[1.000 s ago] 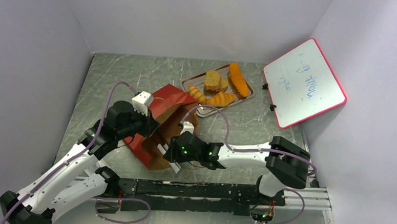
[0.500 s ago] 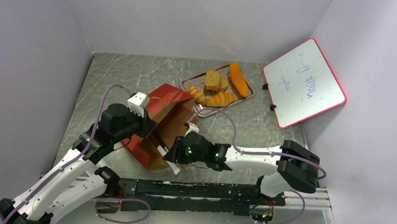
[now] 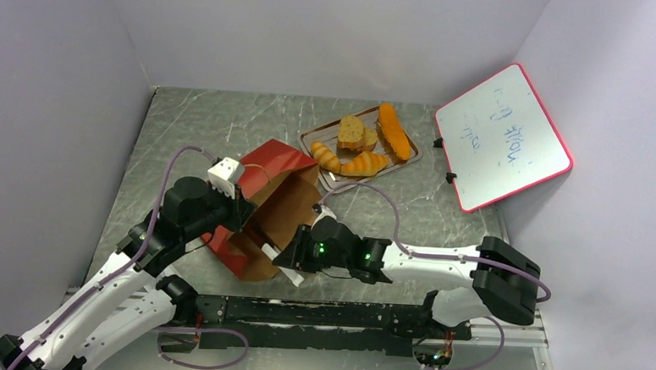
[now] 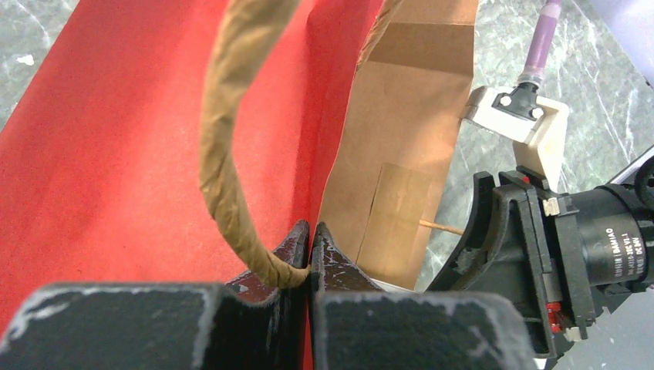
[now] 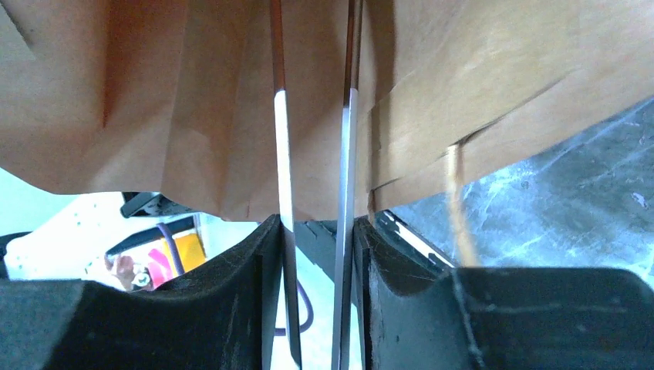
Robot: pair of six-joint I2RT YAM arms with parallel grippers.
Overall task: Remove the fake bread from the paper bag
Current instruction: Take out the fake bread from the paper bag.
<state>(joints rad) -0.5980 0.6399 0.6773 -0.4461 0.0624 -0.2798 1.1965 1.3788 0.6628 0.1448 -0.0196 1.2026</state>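
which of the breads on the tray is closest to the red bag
The left ridged roll, on the side of the tray facing the paper bag; the other roll, the speckled slice and the long loaf lie farther from it.

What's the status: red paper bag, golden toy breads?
Left gripper shut on red paper bag rim. Right gripper at its mouth, grip unclear. Golden toy breads on grey metal tray; none visible in bag.

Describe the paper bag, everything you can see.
The paper bag is red outside, kraft brown inside, creased, with a twisted cord handle. It lies tipped on the table, mouth open toward the arms. The left gripper is pinched on its rim beside the handle; the right gripper sits at the mouth's near edge, grip unclear.
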